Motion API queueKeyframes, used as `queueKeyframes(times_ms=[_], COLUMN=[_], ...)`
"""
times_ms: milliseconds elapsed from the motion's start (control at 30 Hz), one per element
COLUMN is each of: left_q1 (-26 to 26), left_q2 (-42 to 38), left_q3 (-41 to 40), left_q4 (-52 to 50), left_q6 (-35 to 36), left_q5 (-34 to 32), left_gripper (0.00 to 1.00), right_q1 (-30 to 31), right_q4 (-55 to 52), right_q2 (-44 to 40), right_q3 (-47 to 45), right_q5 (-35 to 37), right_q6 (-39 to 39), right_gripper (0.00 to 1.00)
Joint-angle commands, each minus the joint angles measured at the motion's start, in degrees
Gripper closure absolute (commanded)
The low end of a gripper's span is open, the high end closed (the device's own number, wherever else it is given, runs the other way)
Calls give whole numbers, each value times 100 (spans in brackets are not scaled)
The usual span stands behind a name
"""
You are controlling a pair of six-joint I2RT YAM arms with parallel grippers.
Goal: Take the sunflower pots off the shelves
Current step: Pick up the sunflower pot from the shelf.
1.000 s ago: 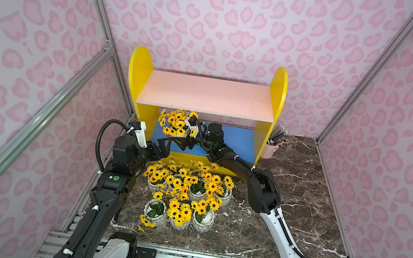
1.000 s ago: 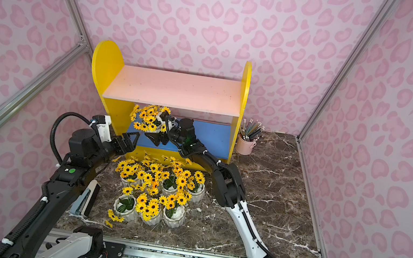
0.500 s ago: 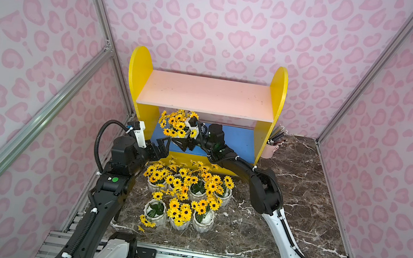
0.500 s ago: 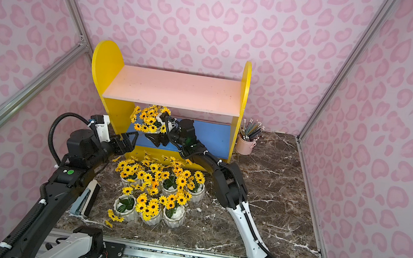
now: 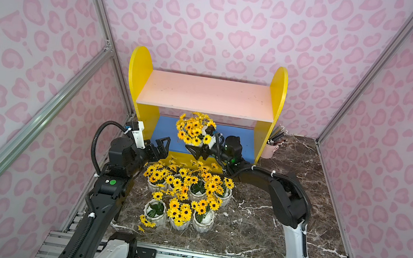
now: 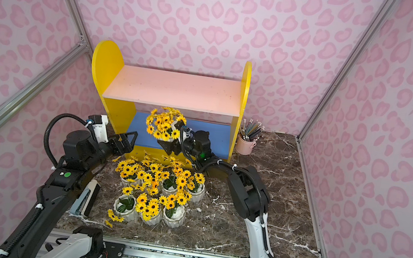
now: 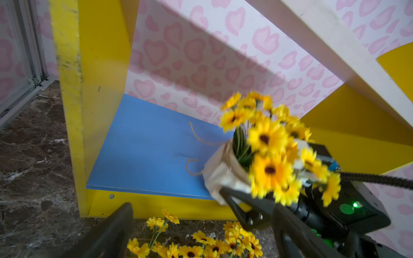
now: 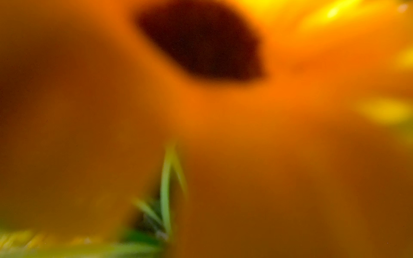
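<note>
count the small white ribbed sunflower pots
8: held pot in the right gripper at the yellow shelf; three front-row pots on the marble table; four back-row pots, blossoms hiding some.

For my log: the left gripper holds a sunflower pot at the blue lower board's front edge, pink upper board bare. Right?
No: the right gripper holds the sunflower pot, as both top views show; the left gripper is open and empty. The rest stands.

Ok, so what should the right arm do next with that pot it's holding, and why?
Probably draw the right gripper back from the shelves and level the held pot. It is tilted at the front edge of the blue lower board, under the bare pink upper board, while the other pots stand on the table with bare marble beside them.
</note>
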Motion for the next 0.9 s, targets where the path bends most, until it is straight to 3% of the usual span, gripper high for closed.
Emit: queueKeyframes(times_ms=[0, 133, 300, 467, 667, 867], left_q1=[10, 10, 10, 10, -3, -94], left_q2=[-89, -217, -246, -341, -513, -757], left_q3=[39, -17, -19, -69, -285, -533], left_q4=[69, 92, 72, 122, 286, 459], left_q6=[-66, -92, -97, -169, -277, -410], left_q5=[150, 174, 229, 331, 541, 615], left_gripper=[1, 1, 1, 1, 1, 0], right_q1=[62, 98, 100, 110, 166, 310], right_q4=[949, 1151, 719, 789, 565, -91], right_q2=[-1038, -1498, -1660, -2223, -3449, -5023], right_q3=[-495, -1259, -1231, -1926, -3034, -4324], right_q5=[433, 667, 667, 941, 1621, 2730], right_q6=[-234, -246, -287, -271, -263, -190], right_gripper=[100, 100, 100, 100, 100, 100])
